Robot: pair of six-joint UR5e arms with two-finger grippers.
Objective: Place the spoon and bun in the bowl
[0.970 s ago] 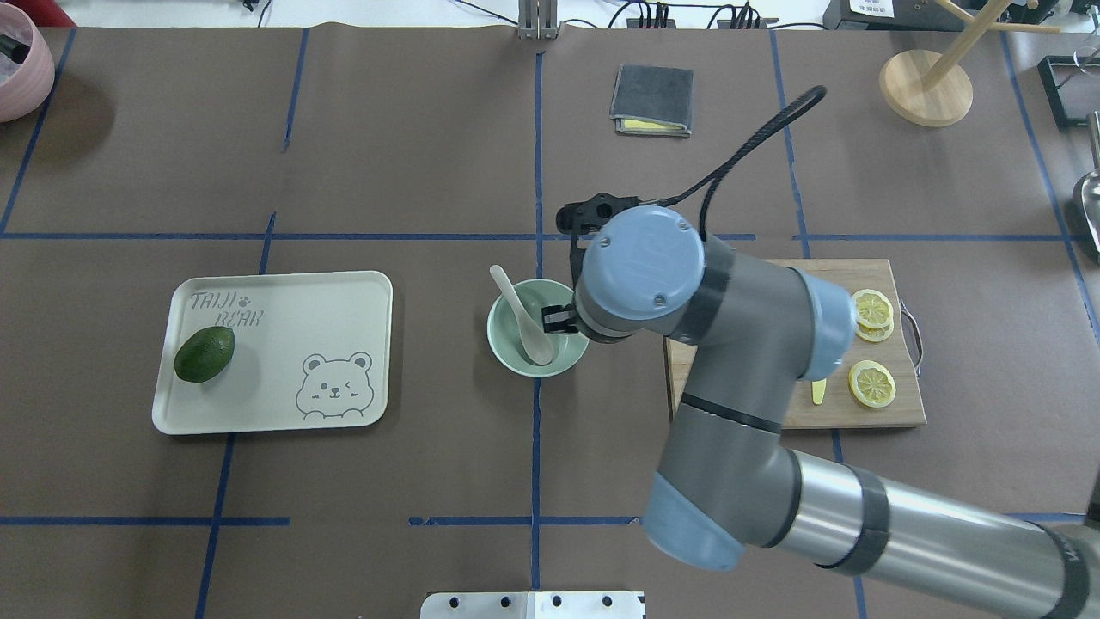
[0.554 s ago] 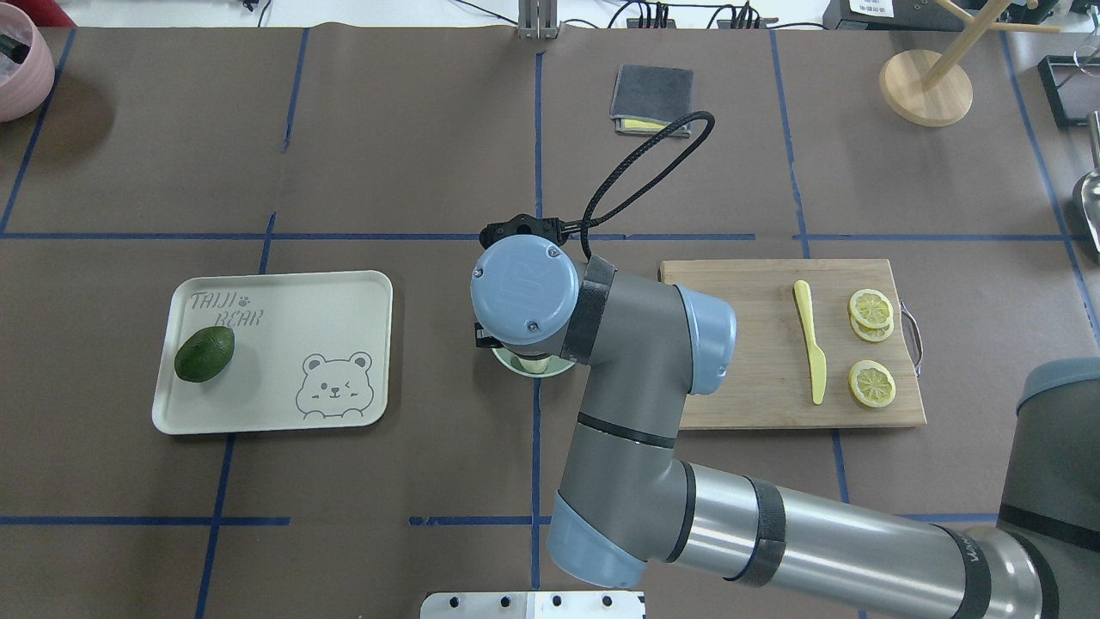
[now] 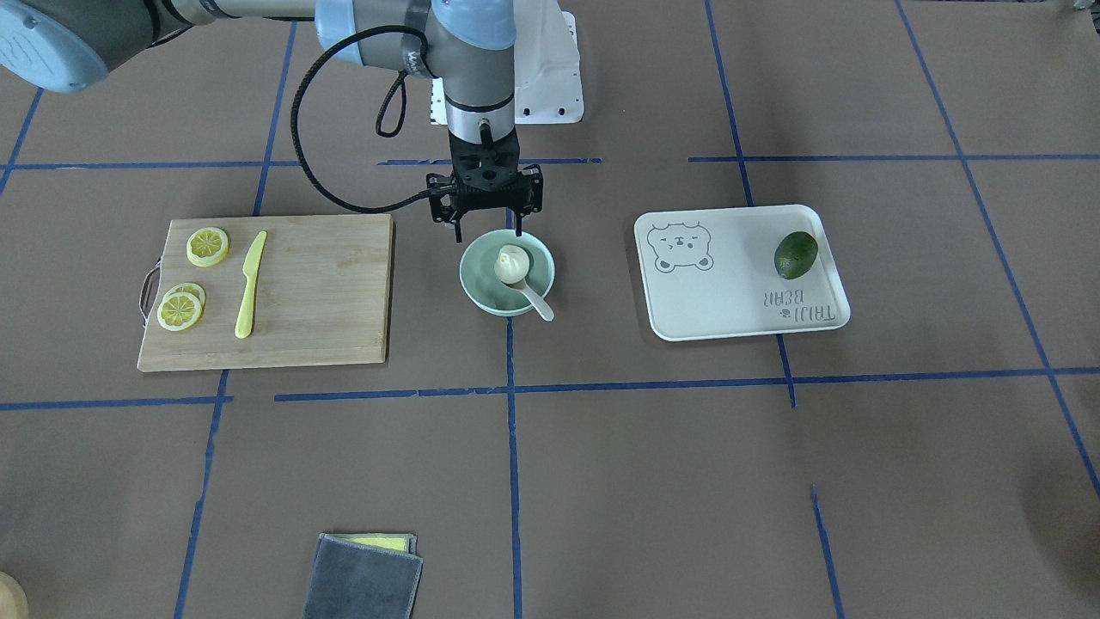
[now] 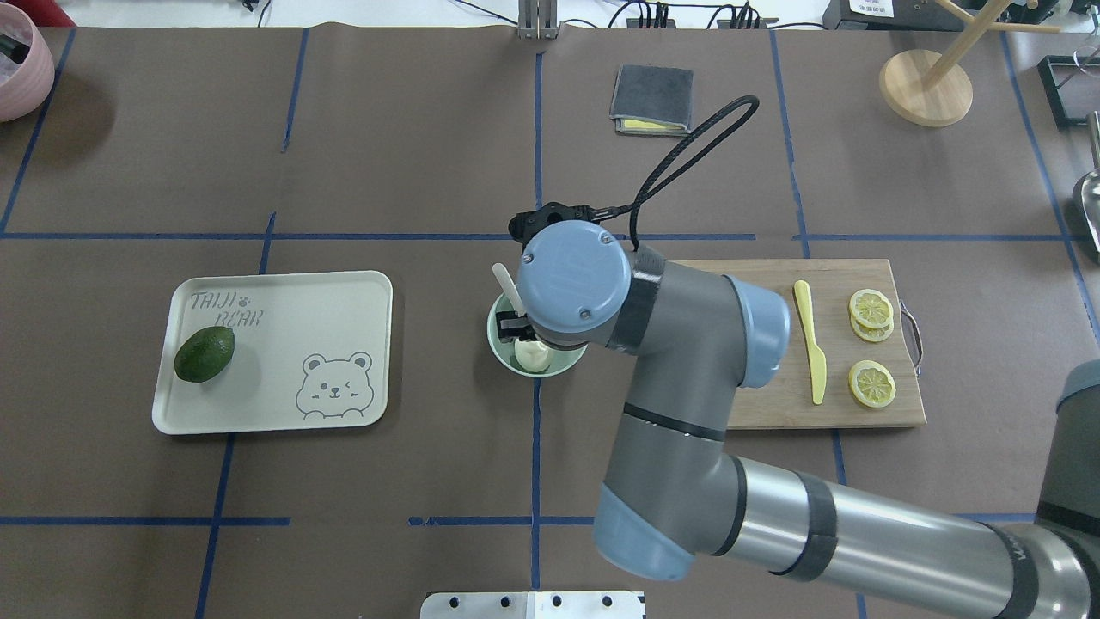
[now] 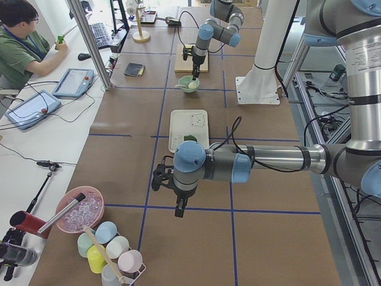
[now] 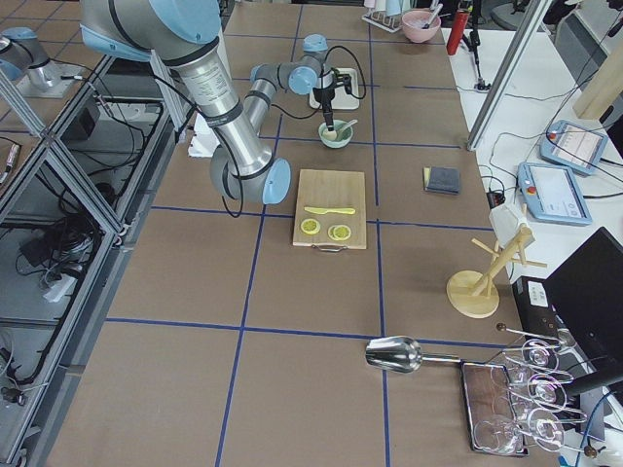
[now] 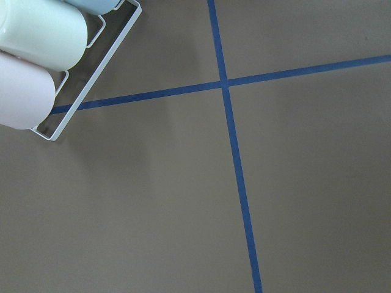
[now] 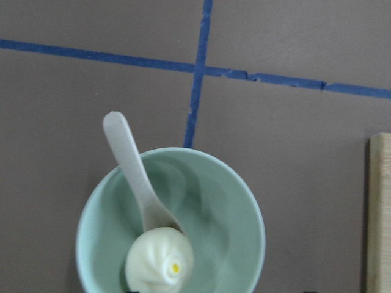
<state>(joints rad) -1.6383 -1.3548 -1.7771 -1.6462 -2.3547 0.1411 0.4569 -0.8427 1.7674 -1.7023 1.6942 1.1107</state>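
Observation:
The pale mint-green bowl [image 3: 478,288] stands at the table's middle, also in the right wrist view [image 8: 229,204]. The white pleated bun [image 3: 511,264] lies inside it [image 8: 160,259]. The cream spoon [image 3: 538,303] rests with its scoop under the bun and its handle [image 8: 129,162] over the rim. My right gripper [image 3: 488,230] is open and empty, just above the bowl's robot-side rim. In the overhead view the wrist hides most of the bowl [image 4: 496,342]; the bun [image 4: 533,357] shows. My left gripper [image 5: 178,210] hangs far off over bare table, empty; I cannot tell whether it is open or closed.
A wooden cutting board [image 3: 318,292] with a yellow knife [image 3: 248,284] and lemon slices [image 3: 180,310] lies beside the bowl. A cream tray [image 3: 730,301] with an avocado [image 3: 796,254] lies on the other side. A grey cloth [image 3: 365,578] lies far out. A cup rack [image 7: 46,67] is near the left wrist.
The right wrist swung from the cutting board side over the bowl, then drew back slightly. The bun, unseen before, now lies in the bowl on the spoon.

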